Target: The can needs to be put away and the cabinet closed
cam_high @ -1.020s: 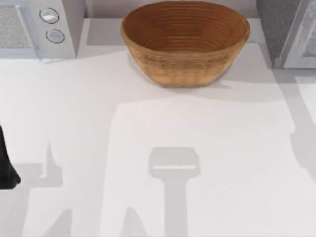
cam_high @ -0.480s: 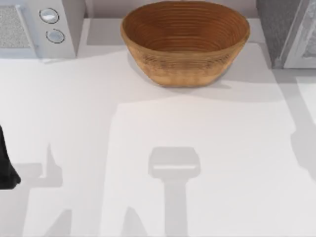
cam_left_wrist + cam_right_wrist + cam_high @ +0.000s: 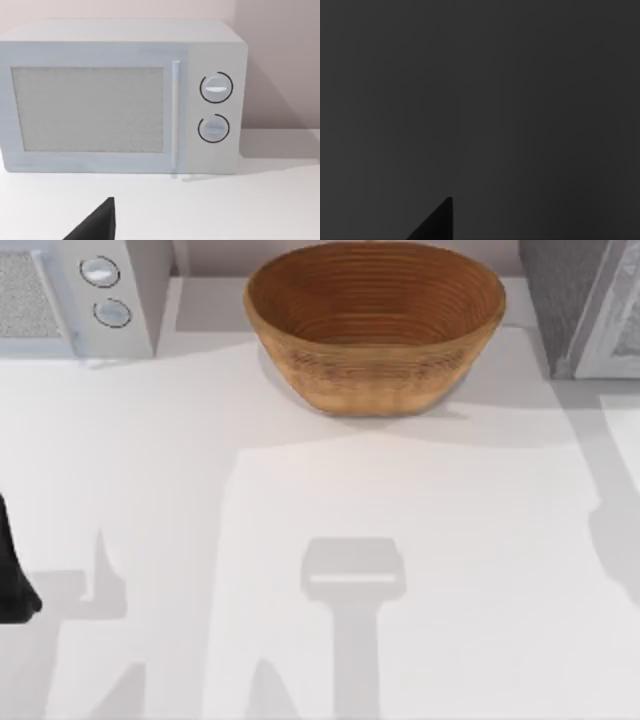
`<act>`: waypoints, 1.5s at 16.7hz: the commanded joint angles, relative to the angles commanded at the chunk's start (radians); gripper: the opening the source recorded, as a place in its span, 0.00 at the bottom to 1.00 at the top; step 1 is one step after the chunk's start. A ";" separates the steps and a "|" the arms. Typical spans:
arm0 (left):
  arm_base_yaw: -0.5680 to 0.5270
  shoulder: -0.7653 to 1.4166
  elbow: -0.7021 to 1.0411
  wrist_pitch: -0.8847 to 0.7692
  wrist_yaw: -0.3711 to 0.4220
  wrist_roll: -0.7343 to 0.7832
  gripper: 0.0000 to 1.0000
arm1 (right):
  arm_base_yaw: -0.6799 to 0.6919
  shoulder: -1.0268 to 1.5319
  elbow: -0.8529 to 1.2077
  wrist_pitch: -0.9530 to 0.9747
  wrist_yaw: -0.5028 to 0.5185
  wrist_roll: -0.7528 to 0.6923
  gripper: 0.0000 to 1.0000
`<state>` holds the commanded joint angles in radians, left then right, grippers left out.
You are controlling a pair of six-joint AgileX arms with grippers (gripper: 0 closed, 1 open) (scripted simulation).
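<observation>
The dark grey speckled boxy cabinet point(image 3: 560, 295) with its pale framed door panel point(image 3: 615, 320) stands at the table's far right corner, just right of the brown woven oval basket point(image 3: 375, 325); where the small can is I cannot tell. The left arm point(image 3: 12, 580) is a dark shape at the left edge of the white table point(image 3: 300, 490), its wrist view facing the light-grey appliance with two round knobs point(image 3: 120, 97). How far open either claw is cannot be told, nor whether it has anything in hold. The right wrist view is dark. My judgement of the risk: working so near the cabinet, the right arm could knock the door or shut it on a badly seated can. No brand, label or writing is readable
</observation>
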<state>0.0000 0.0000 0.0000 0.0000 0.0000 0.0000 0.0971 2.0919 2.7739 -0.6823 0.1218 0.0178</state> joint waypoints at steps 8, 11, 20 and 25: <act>0.000 0.000 0.000 0.000 0.000 0.000 1.00 | 0.002 -0.009 -0.010 0.005 -0.002 -0.001 1.00; 0.000 0.000 0.000 0.000 0.000 0.000 1.00 | -0.003 -0.096 -0.102 0.048 -0.018 -0.013 1.00; 0.000 0.000 0.000 0.000 0.000 0.000 1.00 | -0.036 -0.802 -0.937 0.320 -0.099 -0.063 1.00; 0.000 0.000 0.000 0.000 0.000 0.000 1.00 | -0.060 -1.294 -1.669 0.482 -0.130 -0.069 1.00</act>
<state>0.0000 0.0000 0.0000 0.0000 0.0000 0.0000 0.0375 0.7980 1.1053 -0.2007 -0.0084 -0.0515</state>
